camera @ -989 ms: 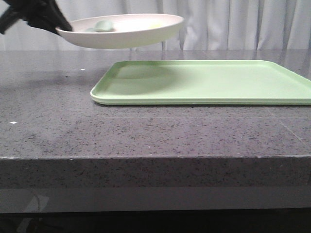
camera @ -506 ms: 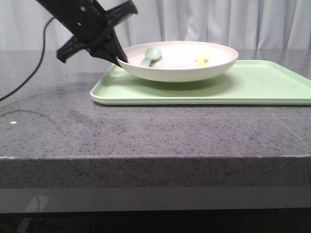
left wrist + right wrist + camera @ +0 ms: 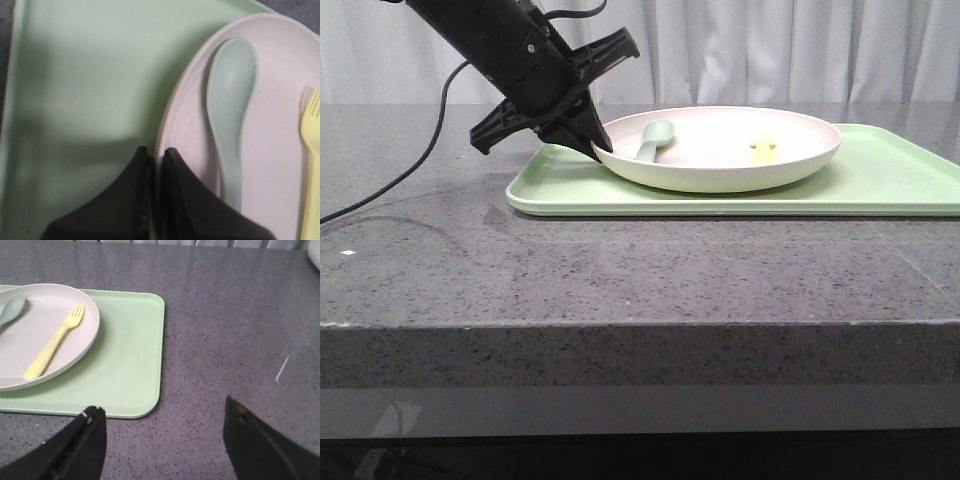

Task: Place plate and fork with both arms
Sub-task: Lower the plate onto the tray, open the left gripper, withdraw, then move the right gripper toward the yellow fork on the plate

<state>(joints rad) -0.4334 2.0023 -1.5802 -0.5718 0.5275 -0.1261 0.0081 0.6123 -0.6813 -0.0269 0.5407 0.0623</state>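
Note:
The cream plate (image 3: 720, 150) rests on the light-green tray (image 3: 880, 185). My left gripper (image 3: 598, 147) is shut on the plate's left rim (image 3: 167, 125), one finger inside and one outside. In the plate lie a pale-yellow fork (image 3: 54, 343) and a grey-green spoon (image 3: 230, 110). The fork (image 3: 762, 147) lies toward the plate's right side, also seen at the edge of the left wrist view (image 3: 312, 165). My right gripper (image 3: 165, 412) is open over bare counter, beside the tray's corner (image 3: 150, 405), with nothing between its fingers. It is outside the front view.
The grey speckled counter (image 3: 620, 270) runs to a front edge close to the camera. A black cable (image 3: 390, 190) trails from the left arm over the counter's left side. White curtains hang behind.
The left arm carried the plate down and to the right from above the counter's left side onto the tray, still gripping its rim.

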